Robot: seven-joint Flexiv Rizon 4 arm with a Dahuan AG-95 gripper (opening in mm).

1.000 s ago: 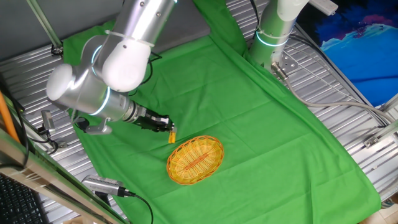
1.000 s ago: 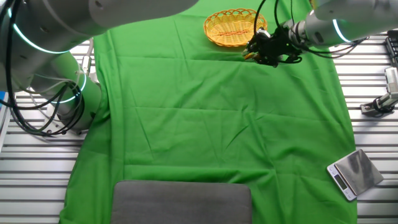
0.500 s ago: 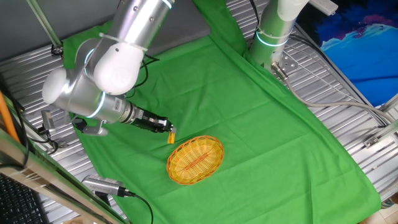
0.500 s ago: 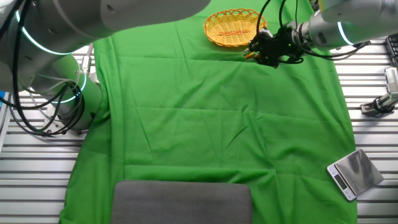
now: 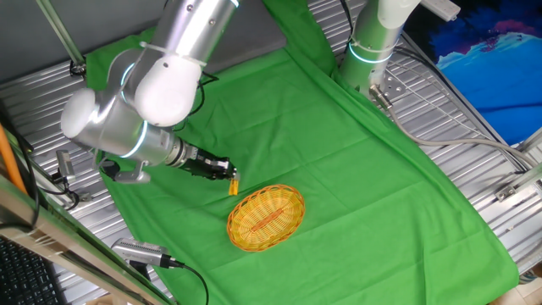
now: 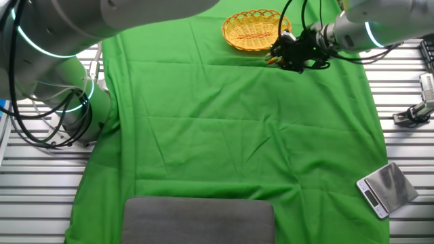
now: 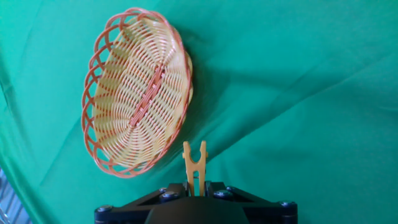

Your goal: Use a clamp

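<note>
The clamp (image 7: 194, 163) is a small yellow-orange clip with two prongs pointing away from the hand. My gripper (image 7: 194, 186) is shut on its tail end. In one fixed view the gripper (image 5: 227, 172) holds the clamp (image 5: 235, 181) just left of the oval wicker basket (image 5: 266, 218), low over the green cloth. In the other fixed view the gripper (image 6: 279, 55) and clamp (image 6: 271, 59) sit just right of and below the basket (image 6: 254, 29). In the hand view the prongs point close to the basket's rim (image 7: 180, 118), not touching it.
A green cloth (image 5: 339, 169) covers the table. A small scale (image 6: 384, 188) lies at the table's edge and a grey pad (image 6: 198, 219) lies at the front. A second arm's base (image 5: 373, 42) stands at the far side.
The arm's elbow has swayed slightly; the gripper and clamp stay in almost the same place beside the basket.
</note>
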